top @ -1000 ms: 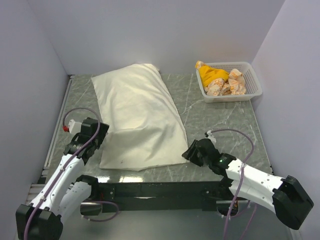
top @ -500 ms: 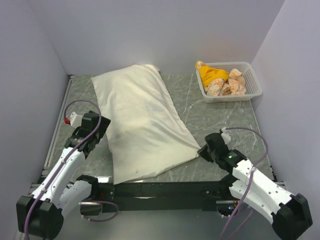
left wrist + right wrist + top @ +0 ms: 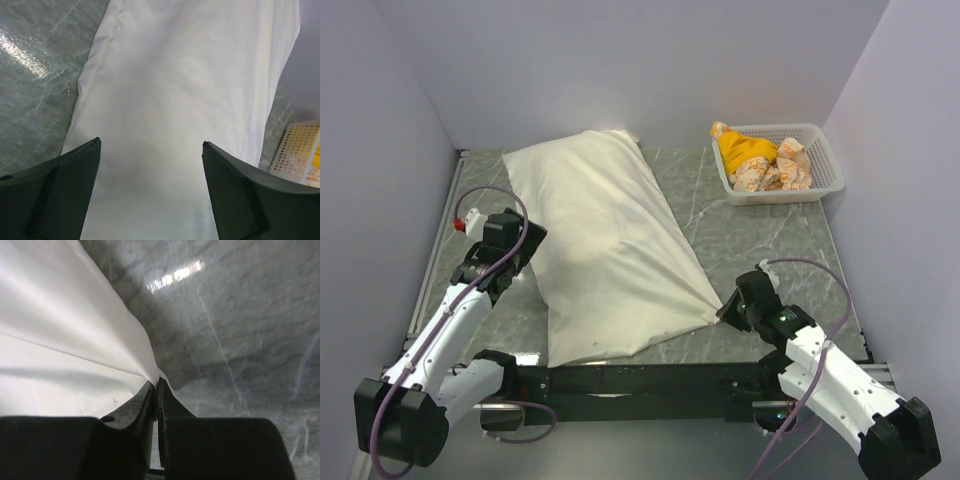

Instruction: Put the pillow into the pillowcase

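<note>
From above, the pillowcase (image 3: 610, 250) lies on the table (image 3: 760, 235) from a plump end at 11 o'clock to a corner stretched toward 5 o'clock, where the right gripper (image 3: 728, 305) pinches it; the left gripper (image 3: 523, 262) sits at its 9 o'clock edge, and the pillow cannot be told apart from the cloth. The left wrist view shows that gripper's fingers (image 3: 60, 190) spread wide over the cream fabric. The right wrist view shows fingers (image 3: 137, 407) pressed together on a taut fold running toward 10 o'clock.

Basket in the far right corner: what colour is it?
The basket is white, with slotted sides. The top view shows it best.
</note>
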`<state>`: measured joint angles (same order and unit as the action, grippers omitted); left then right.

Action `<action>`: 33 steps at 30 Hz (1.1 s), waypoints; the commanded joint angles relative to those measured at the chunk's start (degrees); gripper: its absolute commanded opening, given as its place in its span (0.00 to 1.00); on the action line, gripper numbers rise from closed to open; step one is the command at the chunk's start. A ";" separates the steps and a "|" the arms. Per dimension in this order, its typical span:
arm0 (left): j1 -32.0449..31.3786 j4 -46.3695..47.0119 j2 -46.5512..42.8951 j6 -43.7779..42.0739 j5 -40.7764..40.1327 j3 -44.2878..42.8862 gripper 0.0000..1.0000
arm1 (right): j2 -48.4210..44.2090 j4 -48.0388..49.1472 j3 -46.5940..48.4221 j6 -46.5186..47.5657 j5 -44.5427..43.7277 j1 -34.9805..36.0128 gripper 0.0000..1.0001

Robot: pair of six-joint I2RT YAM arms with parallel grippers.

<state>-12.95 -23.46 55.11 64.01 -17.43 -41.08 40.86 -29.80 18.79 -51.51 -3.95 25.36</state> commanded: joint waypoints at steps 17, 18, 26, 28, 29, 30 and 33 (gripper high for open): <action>-15.07 -2.99 4.05 -14.35 1.88 -10.07 0.98 | 8.76 3.60 24.27 13.53 -3.09 1.79 1.00; -15.78 -2.30 3.60 -14.44 1.87 -9.72 0.98 | 10.36 5.61 25.50 14.67 -2.74 1.79 1.00; -16.76 -2.90 2.46 -18.04 1.00 -8.32 0.99 | 18.19 13.10 31.75 18.02 -0.44 1.88 1.00; -16.76 -1.94 0.71 -18.83 1.26 -7.44 0.99 | 17.85 12.49 31.40 18.72 -1.85 1.88 1.00; -16.76 -1.41 0.18 -19.01 1.61 -6.48 0.99 | 17.50 12.92 30.88 18.98 -1.94 1.71 1.00; -16.76 -0.80 -0.44 -19.10 1.96 -6.03 0.99 | 16.98 13.54 29.92 19.42 -2.20 1.79 1.00; -16.76 0.87 -1.85 -18.75 2.14 -4.28 0.99 | 15.30 14.42 28.24 19.69 -3.17 1.79 1.00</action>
<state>-29.50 -25.61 55.72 46.89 -14.70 -47.07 58.78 -19.33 47.55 -33.93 -4.95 26.87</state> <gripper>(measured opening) 0.994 0.996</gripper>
